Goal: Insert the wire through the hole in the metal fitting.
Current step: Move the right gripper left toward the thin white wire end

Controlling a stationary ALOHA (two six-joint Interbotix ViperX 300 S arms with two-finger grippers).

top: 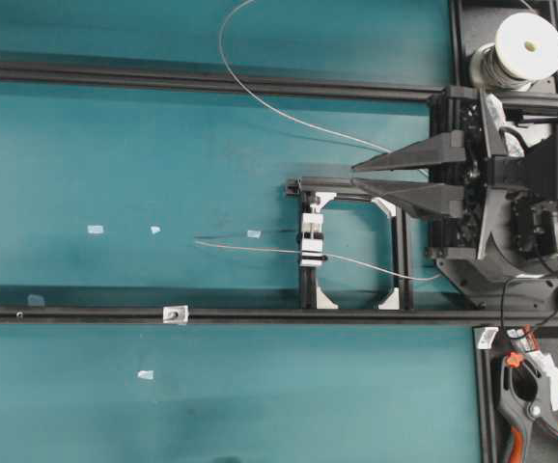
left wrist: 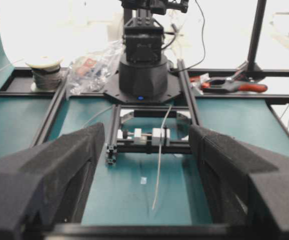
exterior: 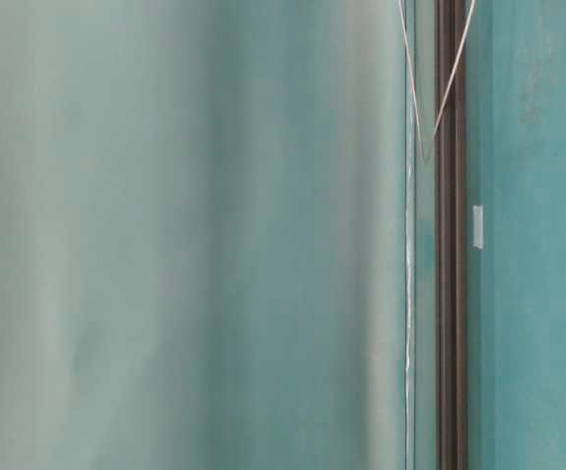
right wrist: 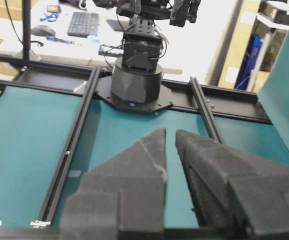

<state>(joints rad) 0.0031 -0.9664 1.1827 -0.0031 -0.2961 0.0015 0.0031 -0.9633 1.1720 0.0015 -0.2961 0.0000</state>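
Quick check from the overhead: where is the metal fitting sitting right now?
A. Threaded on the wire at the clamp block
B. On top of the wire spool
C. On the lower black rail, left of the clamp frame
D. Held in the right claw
C: the metal fitting lies on the lower black rail, well left of the clamp frame, with no claw near it.

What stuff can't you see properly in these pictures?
- Hole in the metal fitting: too small to make out in the overhead view.
- Left claw: beyond the overhead view's edge; it shows only in its own wrist view.
- Table-level view: a blurry teal surface fills most of it, leaving only a rail and thin wire strands. No fitting or claw shows there.
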